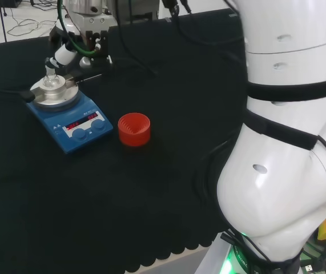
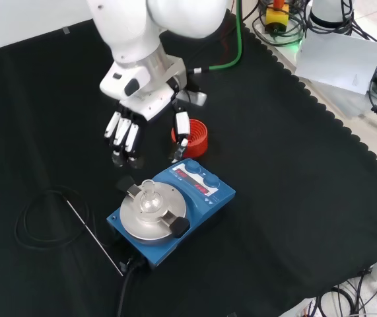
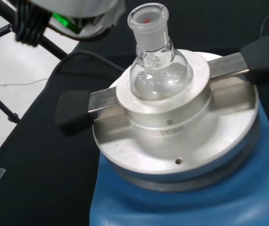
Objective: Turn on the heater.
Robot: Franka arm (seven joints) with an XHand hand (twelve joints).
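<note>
The heater (image 2: 209, 200) is a blue hotplate with two round knobs (image 2: 203, 174) and a lit red display on its front panel (image 1: 81, 127). A round metal block (image 3: 172, 129) with black-tipped handles sits on it and cradles a small clear round flask (image 3: 156, 63), also seen upright in the front view (image 2: 150, 195). In the front view my hand (image 2: 140, 99) hovers just beyond the heater, fingers (image 2: 125, 135) hanging down straight and the thumb apart from them. It is open and touches nothing. In the head view the hand (image 1: 65, 55) is just behind the flask (image 1: 52, 80).
A red ribbed ring stand (image 2: 199, 133) sits on the cloth behind the heater's panel in the front view, next to the thumb; in the head view the red ring (image 1: 134, 129) is right of the heater. A black cable loop (image 2: 41, 220) and a thin metal rod (image 2: 93, 232) lie left of the heater.
</note>
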